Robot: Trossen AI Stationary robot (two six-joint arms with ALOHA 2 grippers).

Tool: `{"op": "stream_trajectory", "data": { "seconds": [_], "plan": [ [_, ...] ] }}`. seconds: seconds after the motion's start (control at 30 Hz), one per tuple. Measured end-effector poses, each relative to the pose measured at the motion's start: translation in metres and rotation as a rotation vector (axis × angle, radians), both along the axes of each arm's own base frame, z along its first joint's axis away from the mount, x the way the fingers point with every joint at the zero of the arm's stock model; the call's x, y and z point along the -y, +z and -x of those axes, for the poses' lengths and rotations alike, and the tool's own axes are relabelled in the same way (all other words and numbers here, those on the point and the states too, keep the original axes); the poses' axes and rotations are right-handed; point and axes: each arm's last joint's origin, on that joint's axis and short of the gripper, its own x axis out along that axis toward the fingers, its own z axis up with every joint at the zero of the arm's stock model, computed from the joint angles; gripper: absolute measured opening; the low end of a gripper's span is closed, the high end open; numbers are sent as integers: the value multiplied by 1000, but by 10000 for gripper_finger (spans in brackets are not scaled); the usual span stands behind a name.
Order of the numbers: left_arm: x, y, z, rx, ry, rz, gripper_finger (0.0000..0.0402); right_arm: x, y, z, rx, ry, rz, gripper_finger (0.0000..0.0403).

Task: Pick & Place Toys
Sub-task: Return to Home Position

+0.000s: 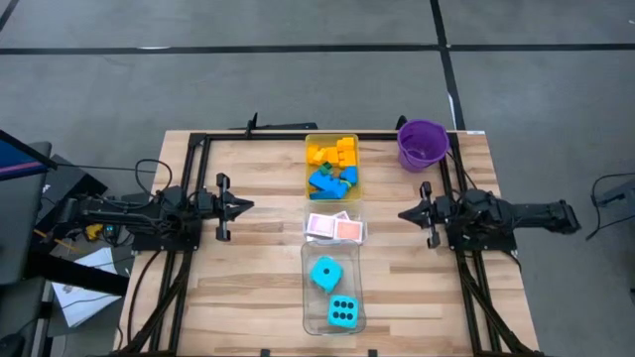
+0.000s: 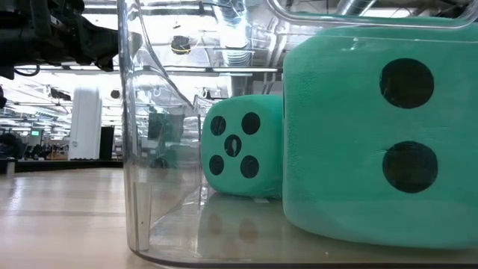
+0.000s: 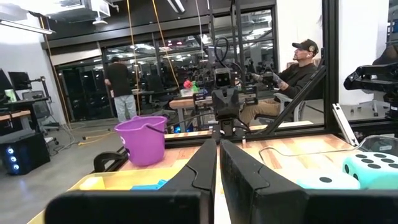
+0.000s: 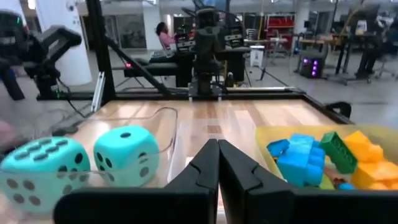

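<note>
Toys are kept in three trays on the bench [image 1: 248, 288].
Two dice [image 1: 325, 273] are seen in the near clear tray [image 1: 305, 297], two card piles [image 1: 335, 228] in the middle one, many bricks [image 1: 332, 167] in the far yellow tray [image 1: 308, 188]. The left gripper [image 1: 248, 205] and right gripper [image 1: 402, 213] are held at the sides, jaws pressed together.

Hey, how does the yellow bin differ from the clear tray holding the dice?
The yellow bin is tinted and holds bricks; the clear tray is untinted and holds two dice. The bin sits near the purple bucket; the tray sits at the opposite end, past the cards. Both are rectangular, open-topped and aligned in one row.
</note>
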Motion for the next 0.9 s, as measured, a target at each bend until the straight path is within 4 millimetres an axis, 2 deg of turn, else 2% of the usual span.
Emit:
{"op": "stream_trajectory", "data": {
  "seconds": [0.13, 0.53, 0.63, 0.77, 0.9],
  "plan": [
    [0, 0, 0, 0, 0, 0, 17, 2, 0, 0, -6, -18, -77, 0],
    [0, 0, 0, 7, -10, 30, 17, 3, -1, 0, -7, -27, -84, 0],
    [0, -5, -1, -42, -24, 128, 17, 3, -1, 0, -7, -27, -84, 0],
    [0, -13, -2, -124, -19, 136, 17, 3, -1, 0, -7, -27, -84, 0],
    [0, -5, -3, -174, -15, 133, 17, 3, -1, 0, -7, -27, -84, 0]
  ]
}}
